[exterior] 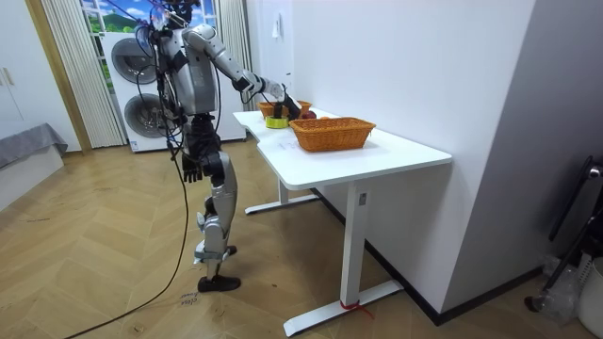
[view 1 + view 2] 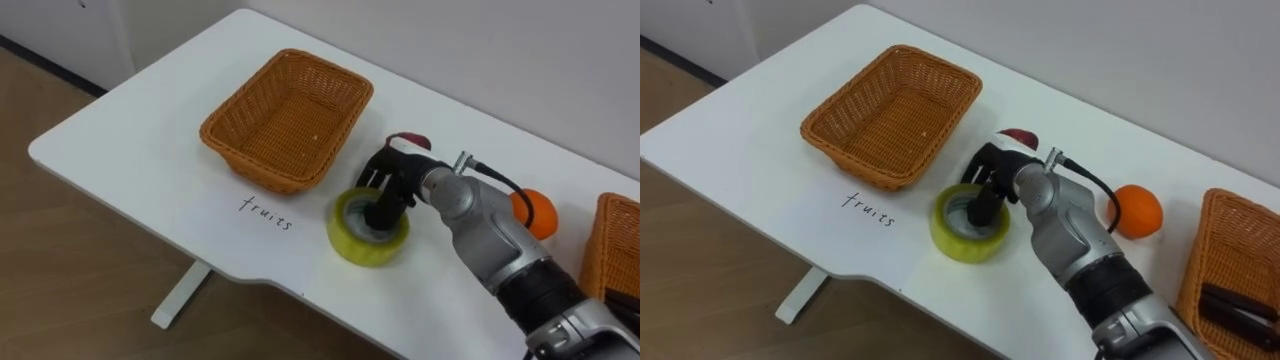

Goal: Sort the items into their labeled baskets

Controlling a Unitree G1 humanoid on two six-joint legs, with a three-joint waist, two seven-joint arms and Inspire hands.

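A yellow tape roll (image 2: 350, 240) lies flat on the white table (image 2: 130, 150), just in front of the empty wicker fruit basket (image 2: 285, 110). My right hand (image 2: 400, 175) is over the roll, thumb down in its hole and fingers curled at its far rim, pinching the wall. A dark red apple (image 2: 415, 142) peeks out just behind the hand. An orange (image 2: 540, 212) rests to the right of my forearm. A second wicker basket (image 2: 1210, 250) at the right edge holds a dark object (image 2: 1235, 305). In the room view my left hand (image 1: 192, 169) hangs at my side.
A handwritten label (image 2: 266, 212) marks the table in front of the fruit basket. The table's front edge runs close below the tape roll. I stand at the table's long front side, with washing machines (image 1: 141, 61) behind me.
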